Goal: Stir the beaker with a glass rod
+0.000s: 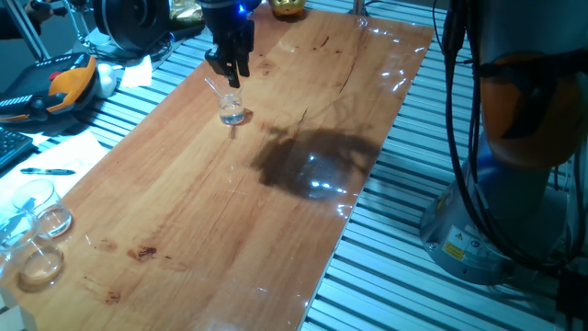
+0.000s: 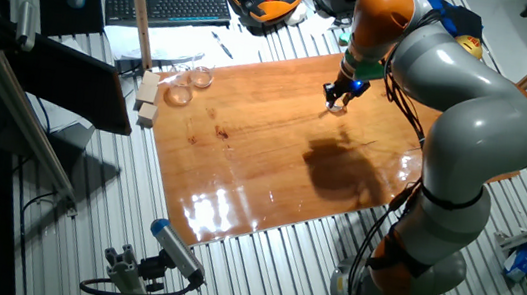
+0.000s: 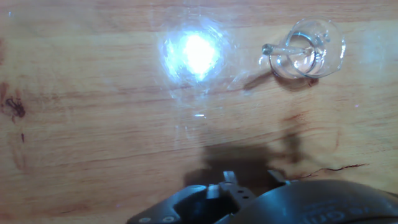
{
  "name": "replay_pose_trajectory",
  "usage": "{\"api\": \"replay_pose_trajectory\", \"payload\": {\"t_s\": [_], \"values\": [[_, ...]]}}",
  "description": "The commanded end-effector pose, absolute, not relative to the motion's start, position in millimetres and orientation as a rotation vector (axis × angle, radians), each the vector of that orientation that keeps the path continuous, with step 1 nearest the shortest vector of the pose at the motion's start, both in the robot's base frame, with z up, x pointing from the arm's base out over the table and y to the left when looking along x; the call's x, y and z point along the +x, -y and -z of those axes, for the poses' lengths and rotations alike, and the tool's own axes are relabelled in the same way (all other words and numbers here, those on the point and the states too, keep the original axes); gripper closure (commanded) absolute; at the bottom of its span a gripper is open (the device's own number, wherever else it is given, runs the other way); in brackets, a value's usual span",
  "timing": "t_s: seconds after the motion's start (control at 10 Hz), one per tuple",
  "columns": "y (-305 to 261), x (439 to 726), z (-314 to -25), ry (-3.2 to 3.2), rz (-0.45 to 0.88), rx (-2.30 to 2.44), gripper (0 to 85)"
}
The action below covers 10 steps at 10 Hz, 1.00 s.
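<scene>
the beaker (image 1: 231, 110) stands upright on the wooden desk (image 1: 211, 202), near the far end of it, with a little clear liquid inside. the rod (image 1: 214, 89) rests in the beaker and leans out over its rim, tilted toward the left in the one fixed view. in the hand view the beaker (image 3: 309, 50) sits at the upper right, and the rod (image 3: 281, 50) lies across its mouth, with its rounded end sticking out past the left side of the rim.

the gripper (image 1: 231, 66) hangs above the desk, just over and a little behind the beaker, pointing down. it is near the top of the rod, but i cannot tell if it touches it. the jaws stand partly open, but whether they are moving i cannot tell: in the fixed views they are dark and small, and the hand view shows only a blurred part of the hand at the bottom edge. in the other fixed view the gripper (image 2: 338, 94) is over the far right part of the desk, and the beaker (image 2: 337, 109) under it is too small to see well.

a dark shadow of the arm falls on the desk to the right of the beaker. some glass dishes (image 1: 37, 230) stand together at the near left corner of the desk, well apart from the beaker.
</scene>
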<state>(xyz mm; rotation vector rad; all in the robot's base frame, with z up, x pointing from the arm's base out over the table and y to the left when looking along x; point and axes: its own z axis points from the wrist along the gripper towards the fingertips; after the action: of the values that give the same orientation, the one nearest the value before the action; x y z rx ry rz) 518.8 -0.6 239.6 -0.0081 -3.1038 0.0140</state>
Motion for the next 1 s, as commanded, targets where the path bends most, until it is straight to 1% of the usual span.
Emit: {"api": "replay_pose_trajectory", "payload": {"t_s": [0.0,0.4,0.7,0.9], "values": [[0.9,521.2,-240.5,3.104,-0.022,-0.014,85.0],[4.0,532.8,-237.8,3.112,-0.077,-0.024,85.0],[14.8,543.5,-237.7,3.118,-0.091,-0.024,85.0],[15.9,549.4,-234.0,3.123,-0.147,-0.034,85.0]]}}
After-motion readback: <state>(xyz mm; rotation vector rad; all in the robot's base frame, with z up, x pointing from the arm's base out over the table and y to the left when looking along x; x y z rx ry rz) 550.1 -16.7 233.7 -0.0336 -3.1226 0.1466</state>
